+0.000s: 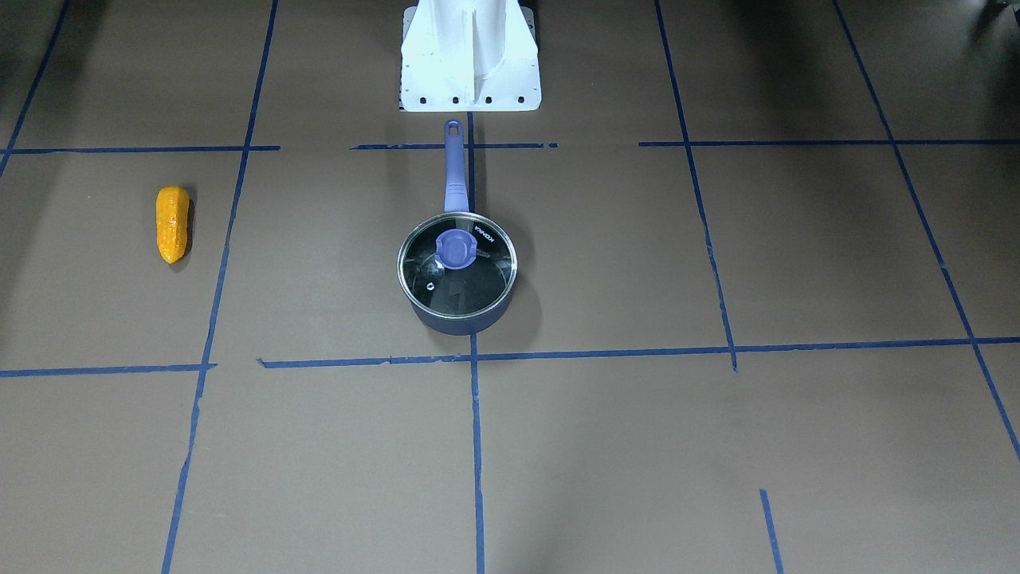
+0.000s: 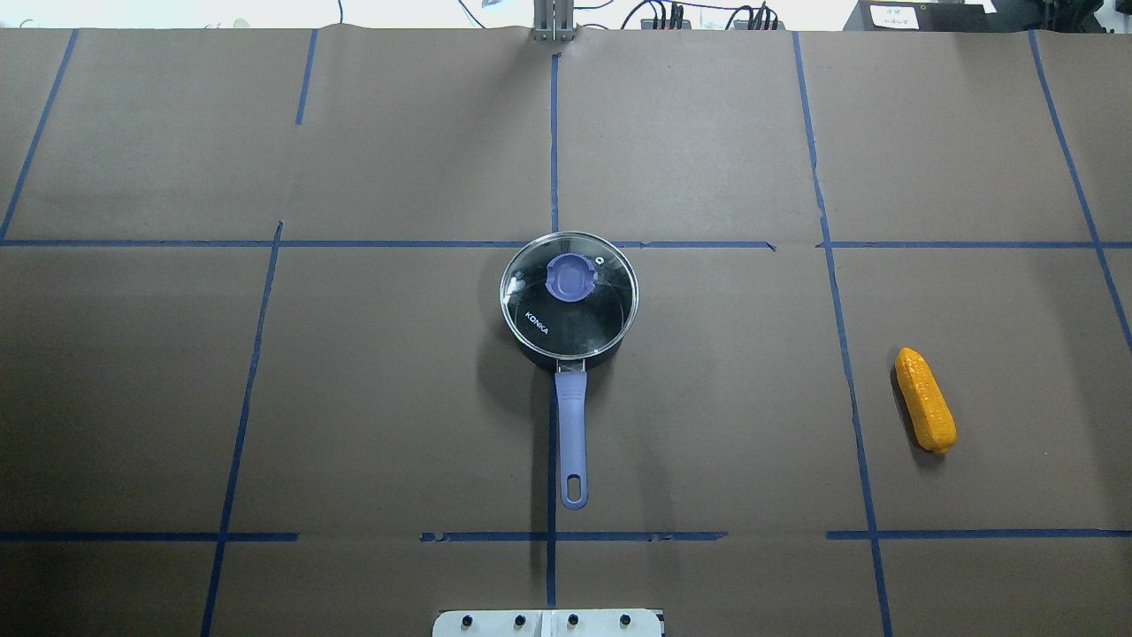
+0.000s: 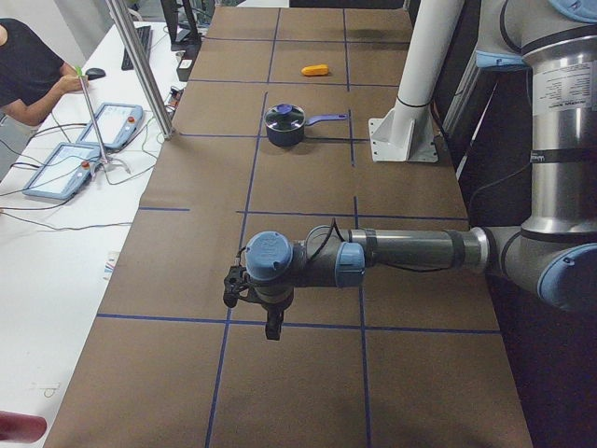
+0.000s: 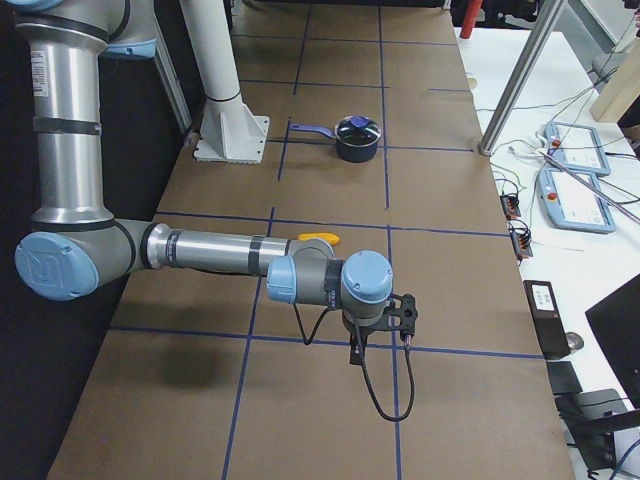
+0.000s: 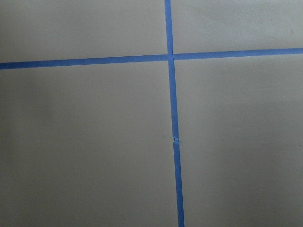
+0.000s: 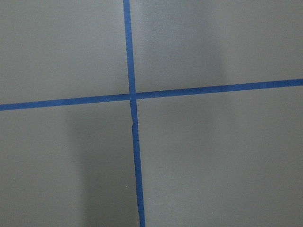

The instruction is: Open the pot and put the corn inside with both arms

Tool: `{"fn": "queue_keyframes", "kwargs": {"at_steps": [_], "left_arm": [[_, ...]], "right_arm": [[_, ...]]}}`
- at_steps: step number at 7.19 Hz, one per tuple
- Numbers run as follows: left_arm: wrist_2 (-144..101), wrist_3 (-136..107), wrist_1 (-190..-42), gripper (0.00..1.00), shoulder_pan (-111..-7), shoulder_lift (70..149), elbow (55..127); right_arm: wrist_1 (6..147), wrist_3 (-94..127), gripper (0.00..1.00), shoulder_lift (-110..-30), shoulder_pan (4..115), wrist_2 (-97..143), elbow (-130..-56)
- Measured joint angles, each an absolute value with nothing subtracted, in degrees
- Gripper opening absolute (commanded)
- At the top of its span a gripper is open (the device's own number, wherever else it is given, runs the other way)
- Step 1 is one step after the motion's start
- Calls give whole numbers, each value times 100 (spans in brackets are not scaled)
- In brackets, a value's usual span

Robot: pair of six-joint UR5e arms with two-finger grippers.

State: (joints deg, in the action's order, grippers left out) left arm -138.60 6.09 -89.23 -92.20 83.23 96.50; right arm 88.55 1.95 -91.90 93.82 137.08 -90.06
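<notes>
The pot [image 1: 458, 317] stands at the table's middle with its glass lid [image 1: 457, 263] on, and its purple handle [image 2: 571, 425] points toward my base. The corn [image 2: 924, 400] lies on its side on the robot's right, far from the pot [image 2: 534, 352]. My left gripper [image 3: 271, 327] shows only in the exterior left view, hanging over bare paper far from the pot [image 3: 284, 126]. My right gripper [image 4: 356, 352] shows only in the exterior right view, just past the corn [image 4: 318, 238]. I cannot tell whether either is open or shut. Both wrist views show only paper and tape.
Brown paper with a grid of blue tape lines [image 2: 553, 133] covers the table. My white base plate [image 1: 470, 56] stands behind the pot handle. A side table with tablets [image 3: 112, 126] and a seated person [image 3: 28, 70] runs along the far side.
</notes>
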Motion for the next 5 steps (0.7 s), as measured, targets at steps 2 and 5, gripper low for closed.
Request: {"fn": "queue_keyframes", "kwargs": {"at_steps": [2, 5], "left_arm": [[-13860, 640, -8937, 100, -9220, 8323, 9662], [-13792, 429, -8908, 100, -8976, 8355, 10276]], "right_arm": [[8851, 215, 100, -9200, 9379, 13716, -8995], [8849, 247, 100, -9202, 9371, 13744, -9001]]}}
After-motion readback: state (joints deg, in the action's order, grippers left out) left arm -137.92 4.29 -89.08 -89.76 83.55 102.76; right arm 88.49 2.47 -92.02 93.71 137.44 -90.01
